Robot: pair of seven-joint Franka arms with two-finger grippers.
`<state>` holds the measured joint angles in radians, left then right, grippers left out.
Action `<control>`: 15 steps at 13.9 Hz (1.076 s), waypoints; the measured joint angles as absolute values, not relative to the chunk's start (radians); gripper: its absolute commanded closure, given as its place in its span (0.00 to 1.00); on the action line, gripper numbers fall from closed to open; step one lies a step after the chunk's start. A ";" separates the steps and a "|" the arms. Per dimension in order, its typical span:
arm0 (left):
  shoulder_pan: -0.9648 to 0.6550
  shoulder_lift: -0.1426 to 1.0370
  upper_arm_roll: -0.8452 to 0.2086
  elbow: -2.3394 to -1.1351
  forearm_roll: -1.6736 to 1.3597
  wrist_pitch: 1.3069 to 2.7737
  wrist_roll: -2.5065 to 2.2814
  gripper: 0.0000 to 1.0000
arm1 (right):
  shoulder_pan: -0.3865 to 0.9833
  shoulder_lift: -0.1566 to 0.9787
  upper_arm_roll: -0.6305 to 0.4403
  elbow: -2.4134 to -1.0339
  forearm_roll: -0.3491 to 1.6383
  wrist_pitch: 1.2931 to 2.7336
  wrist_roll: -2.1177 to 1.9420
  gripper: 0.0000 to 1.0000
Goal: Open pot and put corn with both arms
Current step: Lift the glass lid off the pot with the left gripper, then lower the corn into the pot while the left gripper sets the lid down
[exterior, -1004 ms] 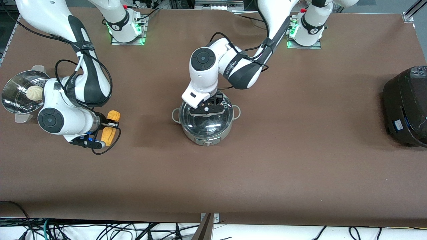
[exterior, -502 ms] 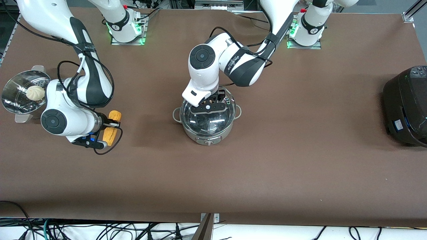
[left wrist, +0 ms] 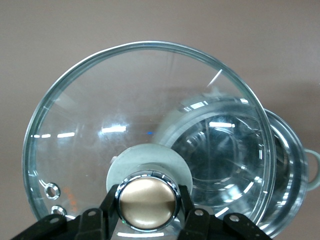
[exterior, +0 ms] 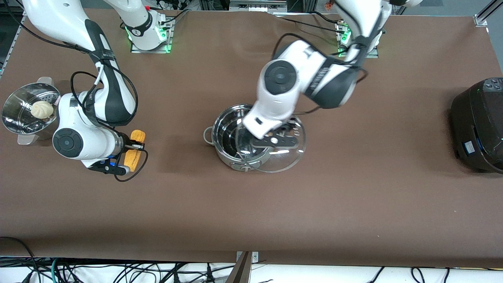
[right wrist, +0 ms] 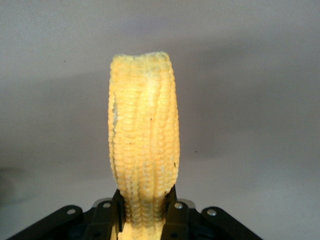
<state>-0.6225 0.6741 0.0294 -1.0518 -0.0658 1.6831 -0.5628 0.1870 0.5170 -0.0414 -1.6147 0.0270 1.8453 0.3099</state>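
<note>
Pot (exterior: 235, 145), mid-tabletop (exterior: 353, 204): we are gripping its lid (exterior: 281, 157) by the knob (left wrist: 146, 201) in our left hand (exterior: 275, 140), half over the rim, gripping corn (exterior: 133, 153) in our right hand (exterior: 127, 151), best carrying the lid level and fully aside.

Brown table (exterior: 353, 204) with three things resting on it.
The pot (exterior: 230, 137) stands mid-table, a steamer basket (exterior: 19, 114) at the right arm's end, a black cooker (exterior: 477, 125) at the left arm's end.
</note>
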 measured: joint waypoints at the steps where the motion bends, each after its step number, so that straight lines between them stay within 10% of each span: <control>1: -0.595 0.664 0.031 -1.055 -0.066 1.670 -0.503 0.80 | 0.187 0.517 -0.040 -1.614 0.027 1.845 0.310 0.86; 15: -0.300 0.484 0.044 -1.481 -0.004 1.827 0.044 0.79 | 0.456 0.507 0.233 -1.459 -0.003 1.940 0.863 0.85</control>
